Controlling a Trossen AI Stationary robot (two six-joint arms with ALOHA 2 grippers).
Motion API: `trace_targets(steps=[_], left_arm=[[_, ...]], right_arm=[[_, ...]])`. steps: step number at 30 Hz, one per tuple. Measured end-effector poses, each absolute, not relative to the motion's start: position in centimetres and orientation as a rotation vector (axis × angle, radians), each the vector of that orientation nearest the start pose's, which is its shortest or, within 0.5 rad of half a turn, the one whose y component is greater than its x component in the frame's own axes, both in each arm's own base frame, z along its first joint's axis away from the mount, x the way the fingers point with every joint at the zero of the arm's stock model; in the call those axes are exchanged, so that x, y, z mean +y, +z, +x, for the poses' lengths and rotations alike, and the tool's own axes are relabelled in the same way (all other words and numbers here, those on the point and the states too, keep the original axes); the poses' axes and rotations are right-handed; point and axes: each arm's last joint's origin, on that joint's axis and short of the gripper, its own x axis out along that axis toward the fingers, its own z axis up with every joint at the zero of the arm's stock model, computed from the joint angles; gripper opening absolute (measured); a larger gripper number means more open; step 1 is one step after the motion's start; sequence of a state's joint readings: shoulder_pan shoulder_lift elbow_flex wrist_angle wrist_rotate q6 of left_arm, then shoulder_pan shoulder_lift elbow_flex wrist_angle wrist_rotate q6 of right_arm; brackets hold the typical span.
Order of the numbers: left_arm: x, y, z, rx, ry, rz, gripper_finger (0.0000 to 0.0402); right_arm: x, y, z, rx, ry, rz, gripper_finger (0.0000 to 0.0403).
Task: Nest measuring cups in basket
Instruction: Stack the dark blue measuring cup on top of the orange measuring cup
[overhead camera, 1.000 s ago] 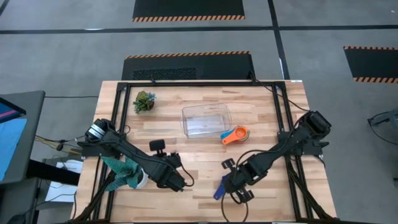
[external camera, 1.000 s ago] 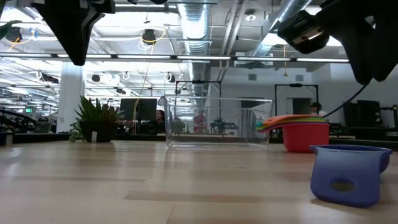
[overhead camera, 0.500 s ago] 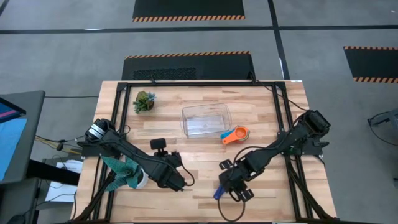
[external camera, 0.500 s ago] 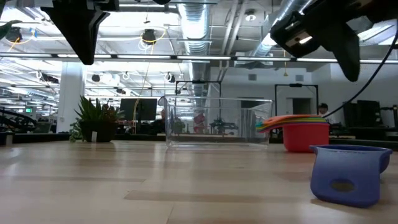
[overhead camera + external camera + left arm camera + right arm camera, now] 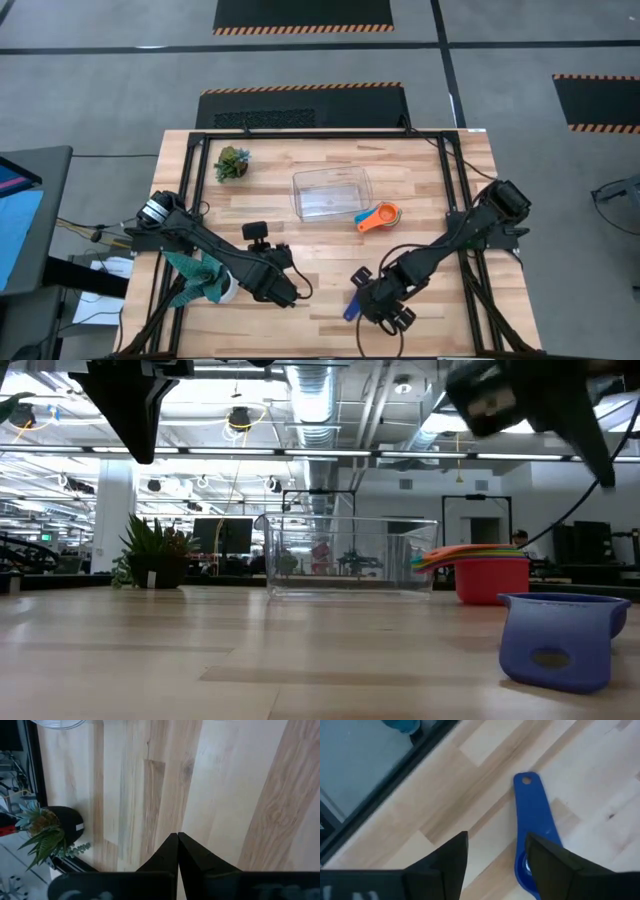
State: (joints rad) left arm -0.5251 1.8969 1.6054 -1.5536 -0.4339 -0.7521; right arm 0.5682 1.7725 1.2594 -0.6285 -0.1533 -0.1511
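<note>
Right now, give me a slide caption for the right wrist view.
Open right gripper poised above the dark blue measuring cup lying on the wooden table.

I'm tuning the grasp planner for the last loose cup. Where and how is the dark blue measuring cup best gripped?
Probably by its flat handle, from straight above: the dark blue measuring cup sits upright and apart, handle level above the table. The right claw hangs open above it; the left claw waits shut.

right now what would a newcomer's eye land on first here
Probably the dark blue measuring cup lying alone near the table's front edge, with the right gripper open just above it. Next, the bright nested stack of cups sitting beside the clear basket, not inside it.
</note>
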Motion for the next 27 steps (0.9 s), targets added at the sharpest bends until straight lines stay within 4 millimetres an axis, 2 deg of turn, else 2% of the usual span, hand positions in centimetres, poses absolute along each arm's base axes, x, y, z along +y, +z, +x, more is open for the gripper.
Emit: trace_targets(steps=[8, 18, 27], left_arm=[[-15.5, 25.0, 29.3, 1.49, 0.523, 0.269, 0.0], [-15.6, 25.0, 29.3, 1.49, 0.522, 0.268, 0.0], [-15.5, 25.0, 29.3, 1.48, 0.529, 0.276, 0.0]], right_arm=[[19.6, 17.4, 30.7, 1.181, 0.669, -0.416, 0.0215], [18.0, 16.3, 30.9, 1.247, 0.562, -0.347, 0.0215], [17.9, 15.7, 30.6, 1.264, 0.549, -0.332, 0.0214]])
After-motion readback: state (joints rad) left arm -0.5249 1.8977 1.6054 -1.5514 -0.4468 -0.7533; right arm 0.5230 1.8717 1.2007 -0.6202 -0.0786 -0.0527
